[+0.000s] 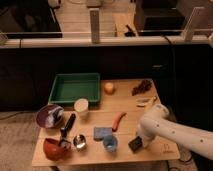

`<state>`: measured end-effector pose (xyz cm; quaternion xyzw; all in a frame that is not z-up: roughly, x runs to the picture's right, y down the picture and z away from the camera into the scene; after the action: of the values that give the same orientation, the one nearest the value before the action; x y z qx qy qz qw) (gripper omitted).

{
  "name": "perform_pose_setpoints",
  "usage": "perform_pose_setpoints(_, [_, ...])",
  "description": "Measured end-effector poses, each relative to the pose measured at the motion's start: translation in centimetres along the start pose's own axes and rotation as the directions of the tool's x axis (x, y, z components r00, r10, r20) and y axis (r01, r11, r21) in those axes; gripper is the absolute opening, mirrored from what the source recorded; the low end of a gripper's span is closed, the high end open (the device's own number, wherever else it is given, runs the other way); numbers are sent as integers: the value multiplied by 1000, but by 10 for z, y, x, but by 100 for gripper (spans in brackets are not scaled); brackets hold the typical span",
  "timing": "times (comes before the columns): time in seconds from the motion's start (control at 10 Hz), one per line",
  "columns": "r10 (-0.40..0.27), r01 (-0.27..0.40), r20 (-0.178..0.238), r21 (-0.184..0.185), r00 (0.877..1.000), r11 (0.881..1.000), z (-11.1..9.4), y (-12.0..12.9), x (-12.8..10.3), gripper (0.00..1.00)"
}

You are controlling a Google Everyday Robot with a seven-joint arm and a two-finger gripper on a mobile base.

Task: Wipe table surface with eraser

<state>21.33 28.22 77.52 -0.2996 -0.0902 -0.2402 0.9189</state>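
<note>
Tabletop (130, 102) of light tan wood fills the scene, with a white robot arm (177, 132) reaching in from the right. Its gripper (138, 141) points down at the tabletop's front right area, over the eraser (135, 144), a small black block lying on the wood; whether the gripper grips it or stands open cannot be told. Far up and left of the gripper sits a green tray (74, 87). Well to the left are a purple bowl (49, 116), a white cup (81, 106) and a red bowl (54, 148). Nearer, just left, stand a blue cup (110, 144) and a blue sponge (101, 132). An orange fruit (108, 88) lies far above.
</note>
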Motion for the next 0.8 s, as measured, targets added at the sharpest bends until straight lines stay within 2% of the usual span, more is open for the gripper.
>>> perform_pose_setpoints(0.1, [23, -23, 0, -4, 1000, 1000, 0, 20, 10, 31])
perform_pose_setpoints(0.4, [79, -79, -4, -8, 997, 997, -2, 50, 35, 31])
perform_pose_setpoints(0.6, [103, -103, -14, -10, 995, 995, -3, 48, 49, 31])
perform_pose_setpoints(0.8, [114, -115, -32, -22, 993, 993, -5, 36, 76, 31])
